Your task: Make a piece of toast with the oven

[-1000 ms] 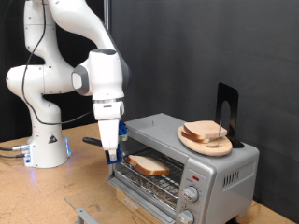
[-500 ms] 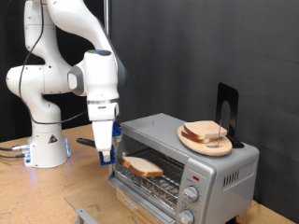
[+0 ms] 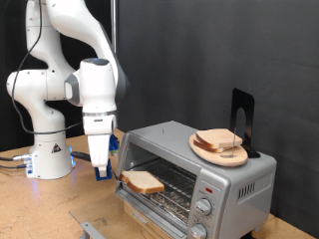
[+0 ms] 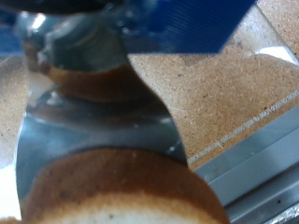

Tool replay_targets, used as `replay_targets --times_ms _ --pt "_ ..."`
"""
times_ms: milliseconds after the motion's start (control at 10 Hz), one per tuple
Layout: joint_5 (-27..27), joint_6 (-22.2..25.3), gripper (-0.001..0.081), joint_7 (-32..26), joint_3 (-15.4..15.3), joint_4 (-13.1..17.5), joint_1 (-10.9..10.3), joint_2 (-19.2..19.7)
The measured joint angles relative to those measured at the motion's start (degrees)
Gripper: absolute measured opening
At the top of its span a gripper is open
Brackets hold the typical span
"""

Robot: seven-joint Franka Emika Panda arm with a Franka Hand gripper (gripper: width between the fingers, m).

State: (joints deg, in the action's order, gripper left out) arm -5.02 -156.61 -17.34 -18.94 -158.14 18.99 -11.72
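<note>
We see the gripper (image 3: 102,169) pointing down, just off the exterior view's left side of the oven (image 3: 194,169), and it hangs low over the wooden table (image 3: 40,209). We cannot tell how far its blue fingers (image 3: 99,172) are spread, because the close picture from the wrist is too blurry. A spatula is held between the fingers. The piece of toast (image 3: 144,181) lies flat on the spatula's blade at the front of the oven's mouth, close to the left corner, and it sits just beside the gripper. In the exterior view the door (image 3: 150,207) is down and the mouth is wide open, so there is free room in front of the rack and on the rack to the right of the slice. To the left of the oven the table has bare space all the way to the robot's white base (image 3: 47,159). The slice is pale in the middle with a light brown crust around it. In the wrist view we see the same slice (image 4: 107,191) as a soft brown and cream shape. On top of the oven sits a round wooden board (image 3: 219,151) with two more slices (image 3: 219,140) stacked on it.
</note>
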Motion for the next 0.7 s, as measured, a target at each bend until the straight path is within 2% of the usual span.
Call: replay_targets --times_ms 700 --pt "-4.17 0.00 0.0400 -3.10 1.05 -0.20 -0.32 -1.53"
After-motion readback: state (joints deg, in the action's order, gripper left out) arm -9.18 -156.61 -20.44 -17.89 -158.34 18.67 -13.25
